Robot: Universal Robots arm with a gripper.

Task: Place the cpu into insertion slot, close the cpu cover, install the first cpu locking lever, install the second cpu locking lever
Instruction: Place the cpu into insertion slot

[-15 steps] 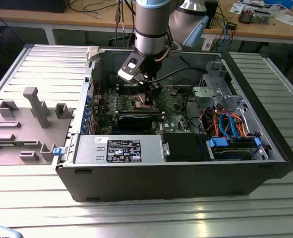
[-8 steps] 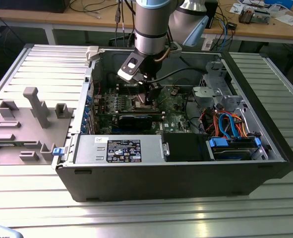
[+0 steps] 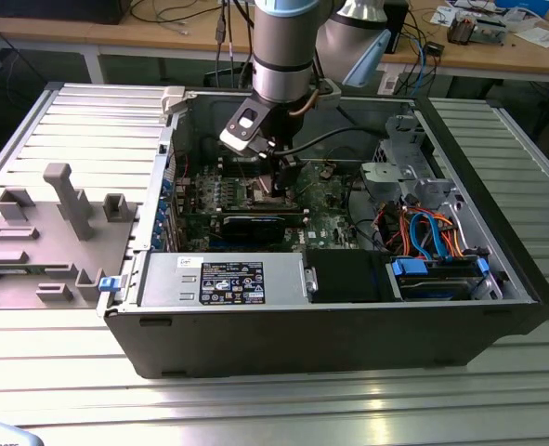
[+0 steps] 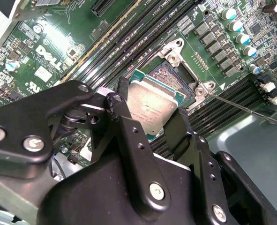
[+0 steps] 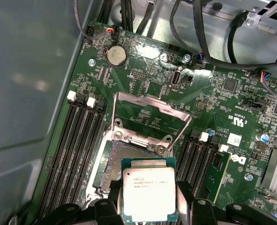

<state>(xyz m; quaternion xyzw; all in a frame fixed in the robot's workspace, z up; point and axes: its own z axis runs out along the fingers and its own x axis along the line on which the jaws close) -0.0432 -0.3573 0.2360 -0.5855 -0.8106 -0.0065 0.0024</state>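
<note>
We see the small, flat, square cpu (image 5: 149, 194) (image 4: 152, 105), with its dull silver-grey metal top and green edge, clamped between the jaws of the black gripper (image 5: 149, 207) (image 4: 150, 111) (image 3: 276, 182), one jaw pressing on each of two opposite edges. It hangs over the near part of the insertion slot (image 5: 116, 165) (image 4: 172, 74), a small square socket with a dark centre and a silvery rim, and it is not seated; we cannot tell whether any edge touches the socket. Just beyond the slot, in the first wrist view, the cpu cover (image 5: 143, 103), a thin silvery metal frame with a large central window, stands swung up and open on its hinge. In the second wrist view a thin metal lever rod (image 4: 241, 106) sticks out from the socket's corner, free of the cover. Long black parallel memory slots (image 5: 77, 145) (image 4: 129, 42) run on both sides of the socket across the green circuit board (image 5: 143, 70), which also carries a round silver coin battery (image 5: 116, 55). In the exterior view the board lies inside an open dark grey computer case (image 3: 302, 334) with a labelled metal power supply box (image 3: 223, 279) and blue and orange cables (image 3: 423, 232). The case rests on a ribbed metal worktop (image 3: 255, 409), with a grey moulded fixture tray (image 3: 51, 223) at the exterior view's left.
</note>
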